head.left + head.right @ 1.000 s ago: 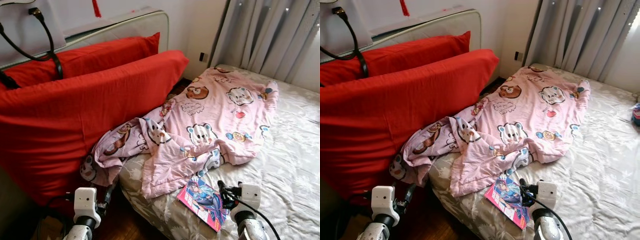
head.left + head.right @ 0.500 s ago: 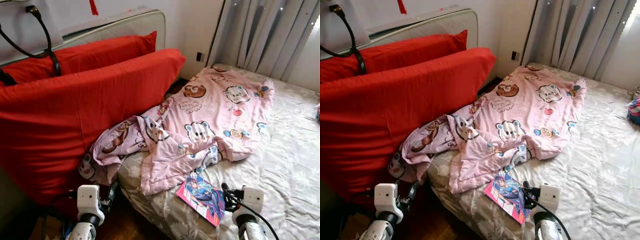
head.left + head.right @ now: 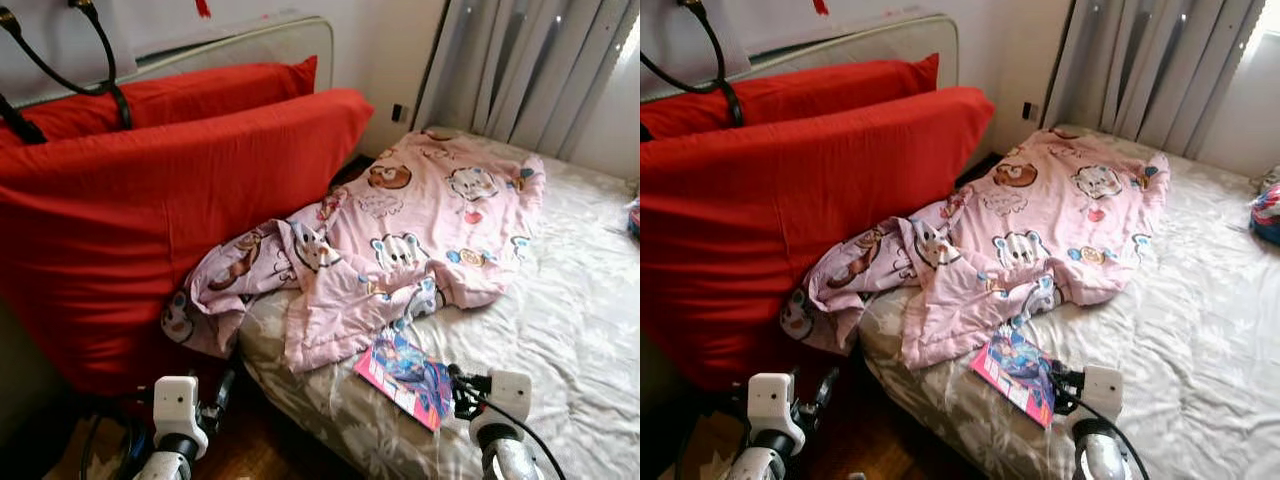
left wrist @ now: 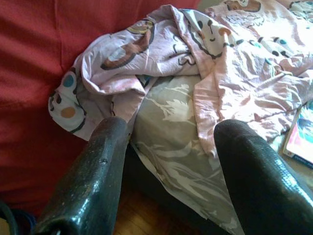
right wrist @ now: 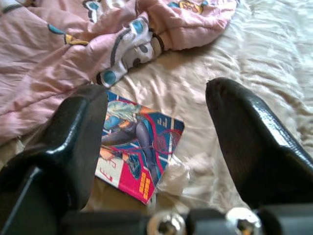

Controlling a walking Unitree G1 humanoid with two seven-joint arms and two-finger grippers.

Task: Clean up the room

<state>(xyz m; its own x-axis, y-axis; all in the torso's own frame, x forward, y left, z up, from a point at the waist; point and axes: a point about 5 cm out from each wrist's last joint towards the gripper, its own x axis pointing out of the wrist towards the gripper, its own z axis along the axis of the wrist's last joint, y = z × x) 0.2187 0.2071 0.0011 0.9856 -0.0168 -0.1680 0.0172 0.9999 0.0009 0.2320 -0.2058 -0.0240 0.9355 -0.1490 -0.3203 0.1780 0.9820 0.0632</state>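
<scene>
No lettering could be read with certainty anywhere. The comic book (image 5: 138, 152), lying on the bed (image 3: 580, 320) near its front edge, carried a yellow mark on the pink corner of its cover, too blurred to make out as letters or numbers. The pink blanket (image 3: 420, 240) bore cartoon pictures, with no words that could be told.
</scene>
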